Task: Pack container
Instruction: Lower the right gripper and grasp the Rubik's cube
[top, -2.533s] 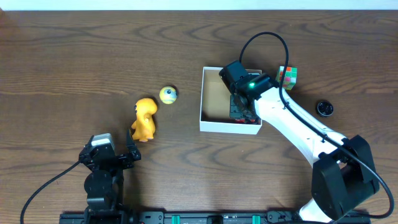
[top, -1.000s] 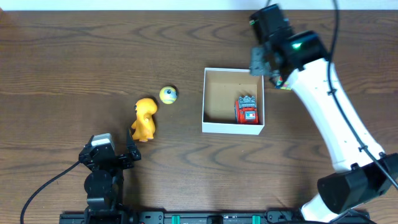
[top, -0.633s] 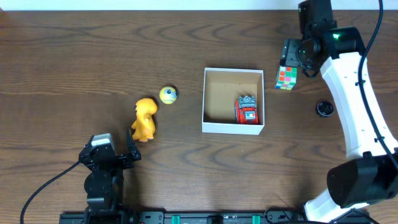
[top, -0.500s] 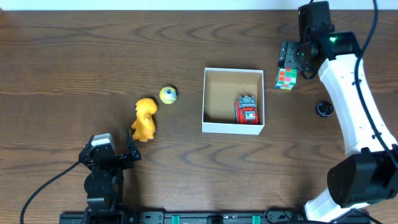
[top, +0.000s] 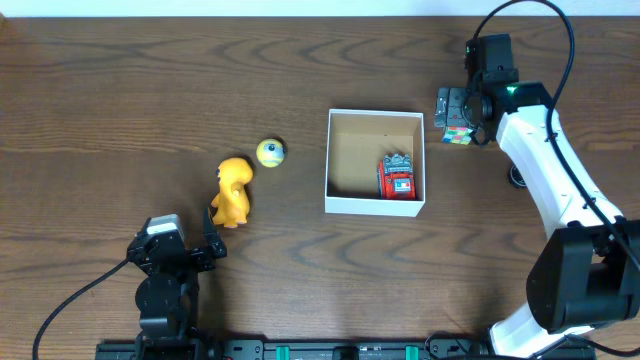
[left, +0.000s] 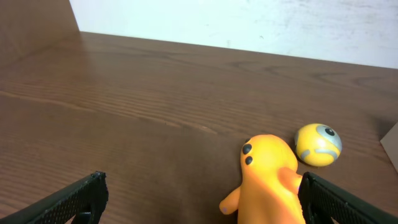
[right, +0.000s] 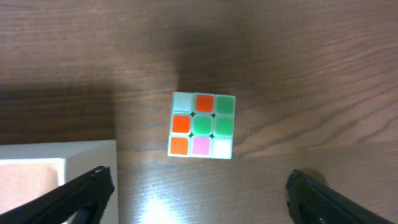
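The container (top: 352, 155), a shallow white-walled box with a brown inside, sits mid-table with a red toy car (top: 400, 178) in its right half. A colourful puzzle cube (top: 458, 131) lies just off its far right corner. My right gripper (top: 457, 107) hovers over that cube, open and holding nothing. In the right wrist view the cube (right: 202, 125) lies beyond the right gripper (right: 199, 182), with the container's corner (right: 59, 158) at the left. My left gripper (top: 172, 245) rests open near the front edge. Ahead of the left gripper (left: 202, 190) lie an orange toy figure (left: 270, 180) and a yellow ball (left: 318, 144).
A small black round thing (top: 517, 176) lies right of the container, partly under my right arm. The orange figure (top: 232, 192) and the ball (top: 270, 152) lie left of the container, apart from it. A pale wall runs along the table's far edge (left: 249, 25).
My right arm rose out of the container, leaving the red car there, swung to the far right, and came down over the cube as its jaws widened. The left arm stayed still.
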